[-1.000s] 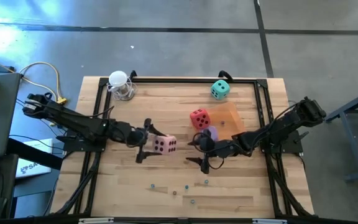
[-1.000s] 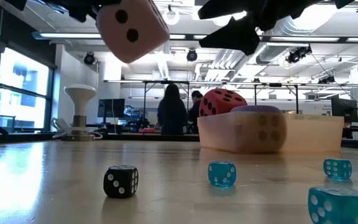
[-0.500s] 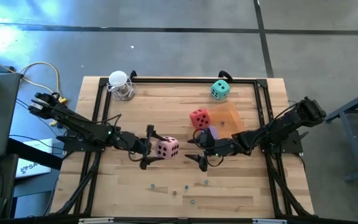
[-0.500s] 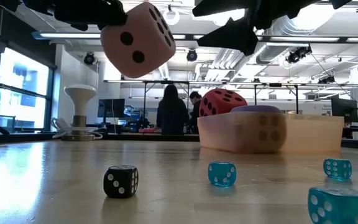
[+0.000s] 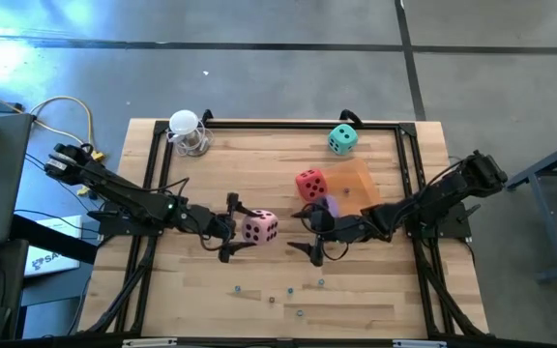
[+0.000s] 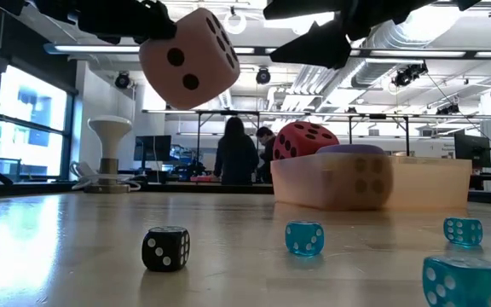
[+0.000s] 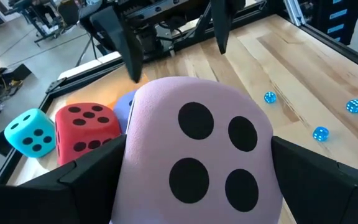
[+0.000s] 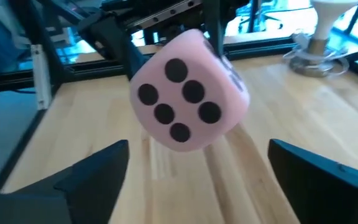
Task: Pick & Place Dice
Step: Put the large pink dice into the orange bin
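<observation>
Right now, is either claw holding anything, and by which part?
The left claw holds the pink die by two opposite side faces, lifted off the table. The right claw is open and empty.

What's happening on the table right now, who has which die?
The left end effector holds the soft pink foam die up off the wooden table. The right end effector faces it with fingers spread, holding nothing. The purple soft die sits in the translucent orange tray, the red soft die at the tray's edge, and the teal soft die near the far edge.
</observation>
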{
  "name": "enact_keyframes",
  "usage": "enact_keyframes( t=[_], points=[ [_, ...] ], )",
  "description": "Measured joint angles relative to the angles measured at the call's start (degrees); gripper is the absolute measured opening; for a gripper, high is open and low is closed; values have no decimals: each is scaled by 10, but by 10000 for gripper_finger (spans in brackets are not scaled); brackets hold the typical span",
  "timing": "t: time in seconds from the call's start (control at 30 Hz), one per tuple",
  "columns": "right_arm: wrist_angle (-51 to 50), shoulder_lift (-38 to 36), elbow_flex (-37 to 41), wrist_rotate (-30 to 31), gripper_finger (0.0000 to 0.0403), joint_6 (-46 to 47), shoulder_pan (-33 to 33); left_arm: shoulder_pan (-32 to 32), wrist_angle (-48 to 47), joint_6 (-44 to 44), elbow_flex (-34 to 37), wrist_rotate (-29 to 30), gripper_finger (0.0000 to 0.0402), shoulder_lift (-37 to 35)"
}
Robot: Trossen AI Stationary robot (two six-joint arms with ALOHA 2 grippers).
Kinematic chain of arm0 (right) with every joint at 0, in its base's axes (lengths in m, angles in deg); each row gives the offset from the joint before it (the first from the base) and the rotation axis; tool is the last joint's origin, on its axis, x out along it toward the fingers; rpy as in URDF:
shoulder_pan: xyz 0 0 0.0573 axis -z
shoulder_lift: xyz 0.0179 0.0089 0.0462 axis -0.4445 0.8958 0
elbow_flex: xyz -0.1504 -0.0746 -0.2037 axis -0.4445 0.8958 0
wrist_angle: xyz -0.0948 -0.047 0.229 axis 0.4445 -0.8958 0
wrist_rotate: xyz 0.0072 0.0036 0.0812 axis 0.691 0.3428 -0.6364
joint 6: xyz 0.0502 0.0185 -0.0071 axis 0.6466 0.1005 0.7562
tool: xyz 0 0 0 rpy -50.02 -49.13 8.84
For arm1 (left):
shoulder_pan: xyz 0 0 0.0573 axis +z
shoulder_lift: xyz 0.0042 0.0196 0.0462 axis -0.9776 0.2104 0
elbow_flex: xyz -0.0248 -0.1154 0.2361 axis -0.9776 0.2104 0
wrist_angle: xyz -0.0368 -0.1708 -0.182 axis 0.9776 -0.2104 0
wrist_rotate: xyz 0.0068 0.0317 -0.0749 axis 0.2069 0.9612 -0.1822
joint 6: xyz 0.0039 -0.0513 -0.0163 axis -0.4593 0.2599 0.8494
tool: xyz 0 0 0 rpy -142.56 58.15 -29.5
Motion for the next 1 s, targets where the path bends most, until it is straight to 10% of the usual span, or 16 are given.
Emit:
enact_keyframes(
  t=[0.3, 1.0],
  points=[
    [-17, 0, 0, 77, 366, 52, -7, 0, 0, 4, 0, 0, 352, 0],
    [158, 78, 0, 28, 354, -243, -20, 42, 47, 166, -1, -64, 352, 14]
  ],
)
